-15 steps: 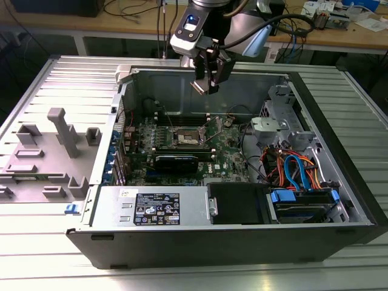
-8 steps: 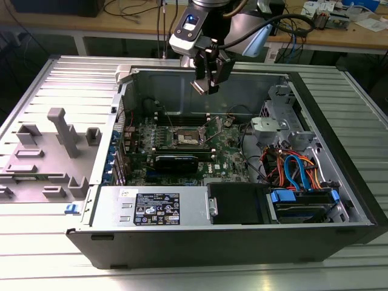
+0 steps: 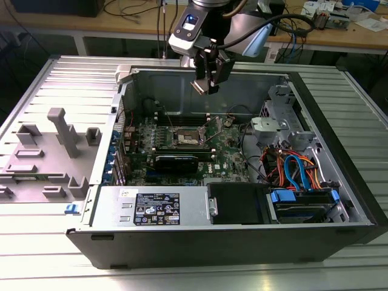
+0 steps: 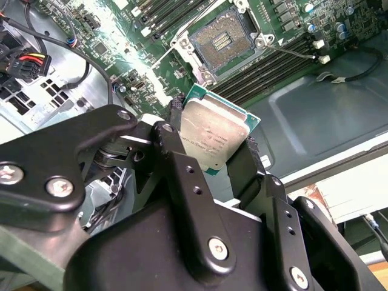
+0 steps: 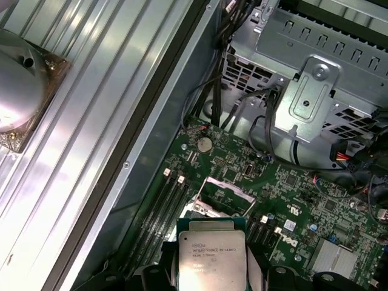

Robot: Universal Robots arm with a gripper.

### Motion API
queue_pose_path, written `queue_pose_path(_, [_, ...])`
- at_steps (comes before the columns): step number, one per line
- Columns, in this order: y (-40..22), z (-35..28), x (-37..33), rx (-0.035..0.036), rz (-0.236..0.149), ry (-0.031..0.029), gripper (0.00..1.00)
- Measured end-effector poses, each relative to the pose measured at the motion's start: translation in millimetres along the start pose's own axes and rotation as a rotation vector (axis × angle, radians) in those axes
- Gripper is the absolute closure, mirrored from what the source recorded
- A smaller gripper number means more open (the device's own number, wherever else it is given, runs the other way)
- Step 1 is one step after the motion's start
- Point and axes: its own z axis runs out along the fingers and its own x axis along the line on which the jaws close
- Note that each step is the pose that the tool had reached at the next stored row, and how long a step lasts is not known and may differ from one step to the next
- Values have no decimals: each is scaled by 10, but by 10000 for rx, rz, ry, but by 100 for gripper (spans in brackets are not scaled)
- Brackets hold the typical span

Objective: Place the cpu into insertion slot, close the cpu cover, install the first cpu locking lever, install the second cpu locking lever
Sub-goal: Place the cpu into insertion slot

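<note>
Metal of a silvery grey tops the small flat square cpu (image 4: 213,136), with a thin green board edge showing around it and several lines of small dark print across its face. Black gripper (image 3: 208,85) fingers (image 4: 173,142) are clamped on two opposite edges, holding it in the air above the green motherboard (image 5: 291,203), well apart from the dark, silver-rimmed insertion slot (image 4: 221,41) near that board's middle.
</note>
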Motion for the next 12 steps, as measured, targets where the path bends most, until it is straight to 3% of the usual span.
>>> queue_pose_path(12, [0,0,0,-3,110,-10,45])
